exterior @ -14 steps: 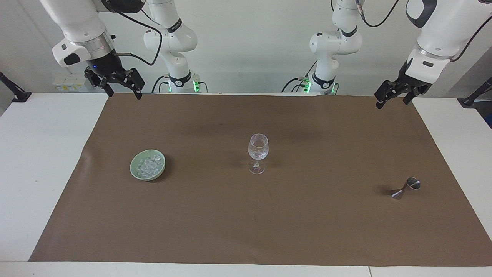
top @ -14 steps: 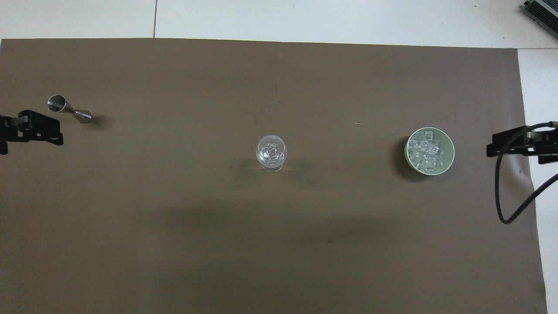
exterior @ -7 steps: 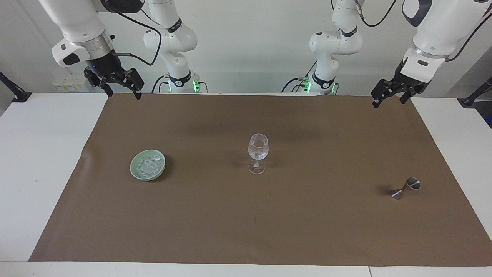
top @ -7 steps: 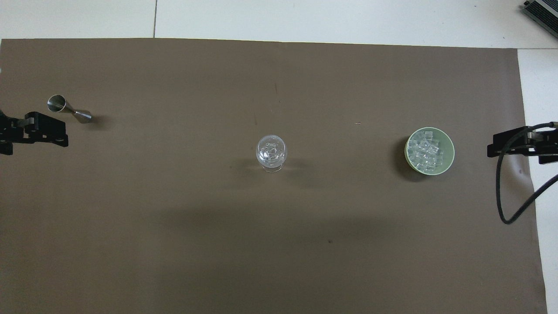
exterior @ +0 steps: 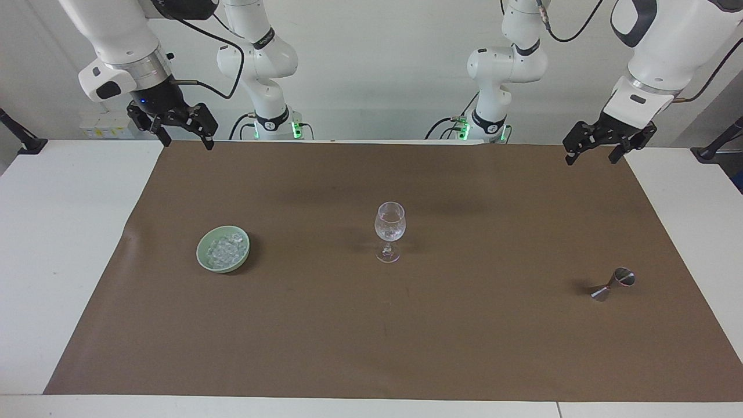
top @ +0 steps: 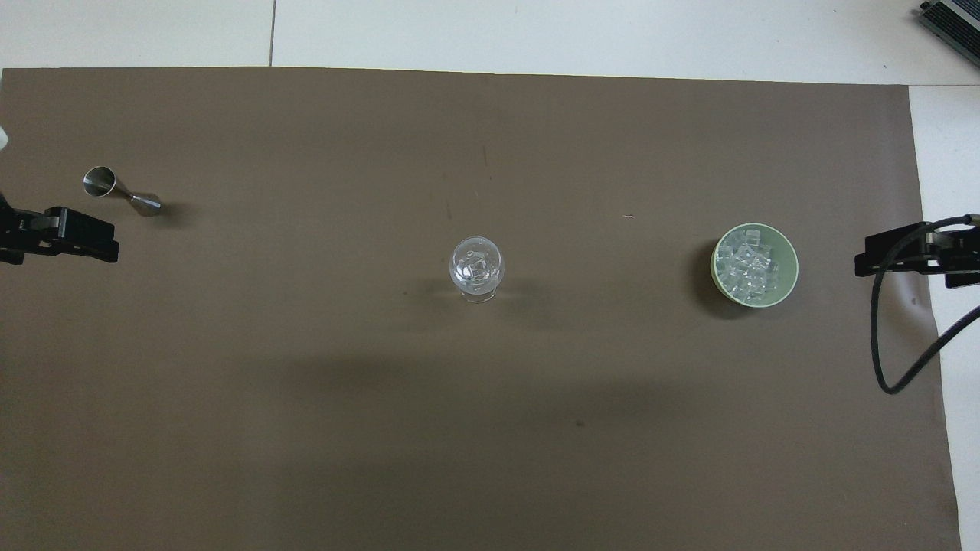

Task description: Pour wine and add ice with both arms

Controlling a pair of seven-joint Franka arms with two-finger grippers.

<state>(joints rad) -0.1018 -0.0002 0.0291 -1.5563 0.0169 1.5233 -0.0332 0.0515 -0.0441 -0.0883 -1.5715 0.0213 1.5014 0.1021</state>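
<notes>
wall (exterior: 377,69): plain white | table (exterior: 64,232): white; brown mat (exterior: 406,337) covers most | light: even, soft shadows

My ice (exterior: 225,249) is a heap of small clear, glittering cubes piled in a shallow pale-green bowl (exterior: 204,260) that sits flat on the brown mat, toward the end of the bench where my right tool (exterior: 181,134) hangs, well below it. The wine glass (exterior: 389,229) stands upright at the middle of the mat, between my two tools and well apart from both, its clear bowl glinting inside. The small steel jigger (exterior: 613,284) stands upright toward my left tool's (exterior: 594,150) end, its open mouth facing up.
</notes>
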